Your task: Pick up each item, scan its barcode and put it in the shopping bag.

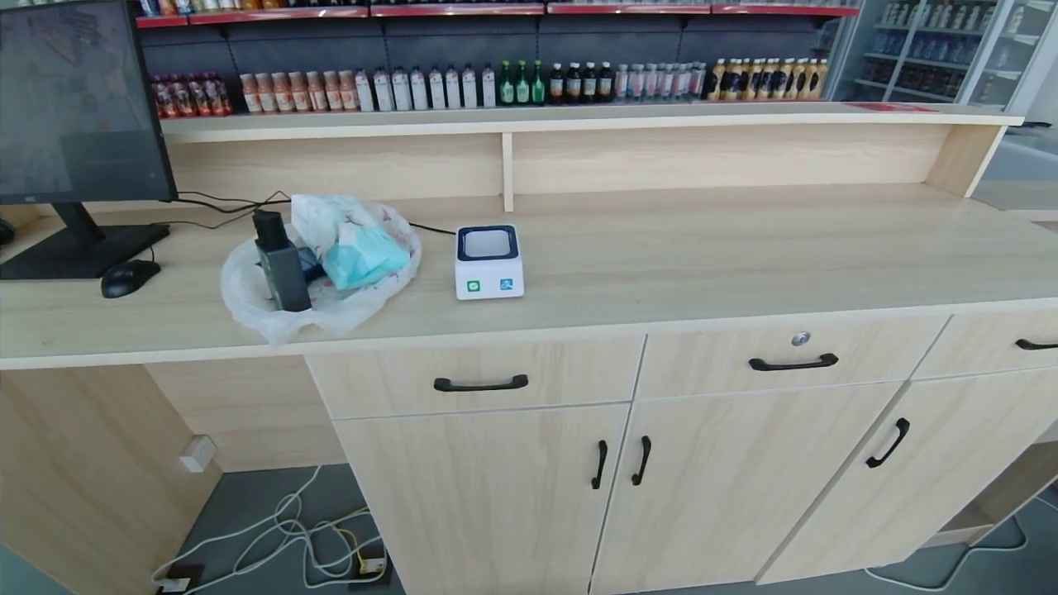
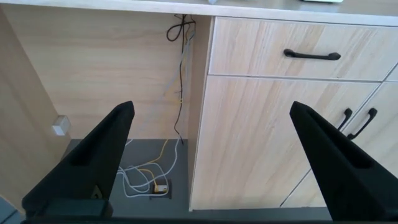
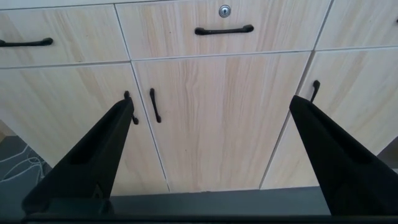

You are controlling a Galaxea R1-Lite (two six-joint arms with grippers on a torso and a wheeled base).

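The monitor (image 1: 78,99) is cut off by the head view's left and top edges. In the shopping bag (image 1: 248,302) a dark upright item (image 1: 281,264) hides most of a blue thing behind it, and I cannot tell what either is. The scanner's cable (image 1: 431,228) passes behind the bag. The shelf bottles (image 1: 496,83) are too small to tell their kinds

We saw the light wooden table (image 1: 702,256) carrying a monitor (image 1: 78,124), a black mouse (image 1: 130,278), the white shopping bag (image 1: 248,302) and, just beside it, a barcode scanner (image 1: 488,262).
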